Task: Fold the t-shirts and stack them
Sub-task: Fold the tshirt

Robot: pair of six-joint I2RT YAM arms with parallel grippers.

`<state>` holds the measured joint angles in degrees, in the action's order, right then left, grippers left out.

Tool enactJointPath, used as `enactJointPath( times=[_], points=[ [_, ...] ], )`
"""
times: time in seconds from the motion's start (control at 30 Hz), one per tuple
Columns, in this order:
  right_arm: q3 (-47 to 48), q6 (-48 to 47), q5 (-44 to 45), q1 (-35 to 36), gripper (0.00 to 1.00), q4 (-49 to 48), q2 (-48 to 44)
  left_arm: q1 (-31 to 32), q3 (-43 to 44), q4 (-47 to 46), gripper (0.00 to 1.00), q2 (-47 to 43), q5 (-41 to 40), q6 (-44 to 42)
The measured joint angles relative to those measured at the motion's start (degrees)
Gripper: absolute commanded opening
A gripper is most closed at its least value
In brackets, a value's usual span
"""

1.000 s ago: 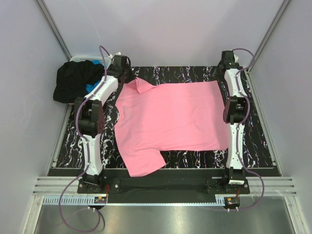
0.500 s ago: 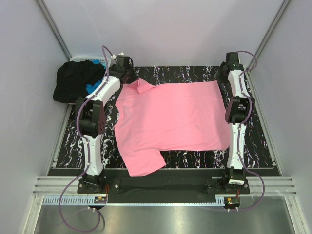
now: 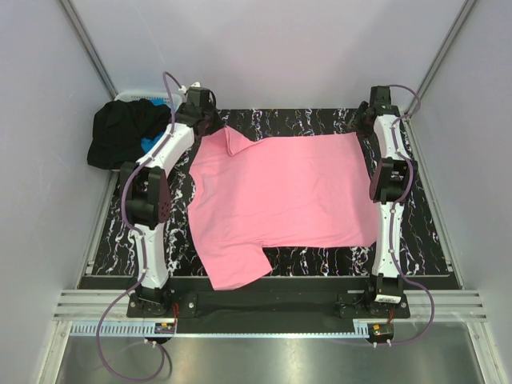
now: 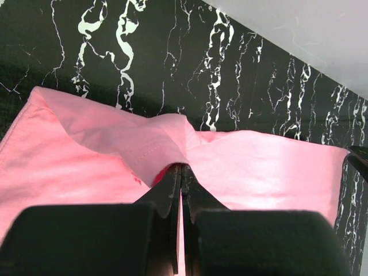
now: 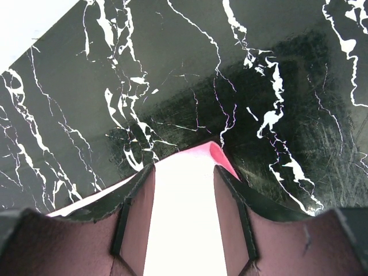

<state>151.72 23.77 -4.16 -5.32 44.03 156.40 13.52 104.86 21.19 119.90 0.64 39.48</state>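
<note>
Three t-shirts show in the top view. The pink t-shirt [image 3: 280, 192] lies spread flat across the middle of the black marbled table [image 3: 432, 232], with one sleeve reaching the near edge at the left. Its far left sleeve is puckered up where the left gripper [image 3: 210, 126] meets it. The right gripper [image 3: 366, 124] sits at the shirt's far right corner. Both arms are stretched out along the shirt's two sides. The black t-shirt [image 3: 120, 132] is bunched in a heap at the far left, off the marbled surface, with the blue t-shirt [image 3: 152, 142] showing as a small patch at its right side. The white basket [image 3: 128, 97] peeks out just behind that heap.

From the left wrist, the left gripper [image 4: 181, 172] has its jaws pressed together on a raised fold of the pink t-shirt [image 4: 264, 167]. The cloth rises from the flat part into the pinch, and the table [image 4: 144, 57] lies bare beyond it.

From the right wrist, the right gripper [image 5: 184, 168] stands with its jaws apart. Its fingers [image 5: 138, 213] flank the corner of the pink t-shirt [image 5: 220, 155], which looks washed out to near white in the gap, with only its tip pink. The fingers do not close on the cloth. The table [image 5: 172, 75] fills the far part of this view.
</note>
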Motion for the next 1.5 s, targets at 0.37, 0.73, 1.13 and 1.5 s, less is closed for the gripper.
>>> enactJointPath(
  times=[0.37,0.73,1.13,1.5],
  points=[
    [0.0,0.72,0.15,-0.31,0.54,0.2,1.49,0.0,0.0,0.07,0.0,-1.75,0.0,0.0],
    [0.0,3.58,0.07,-0.76,0.36,0.63,1.73,0.0,-0.02,0.17,0.0,-1.75,0.02,0.0],
    [0.0,5.99,-0.02,-1.07,0.04,2.69,1.88,0.0,-0.59,0.2,0.0,-1.77,0.02,0.0],
    [0.0,5.92,0.07,-1.07,0.05,3.63,1.79,0.0,-1.4,0.28,0.0,-1.84,0.02,0.02]
  ],
)
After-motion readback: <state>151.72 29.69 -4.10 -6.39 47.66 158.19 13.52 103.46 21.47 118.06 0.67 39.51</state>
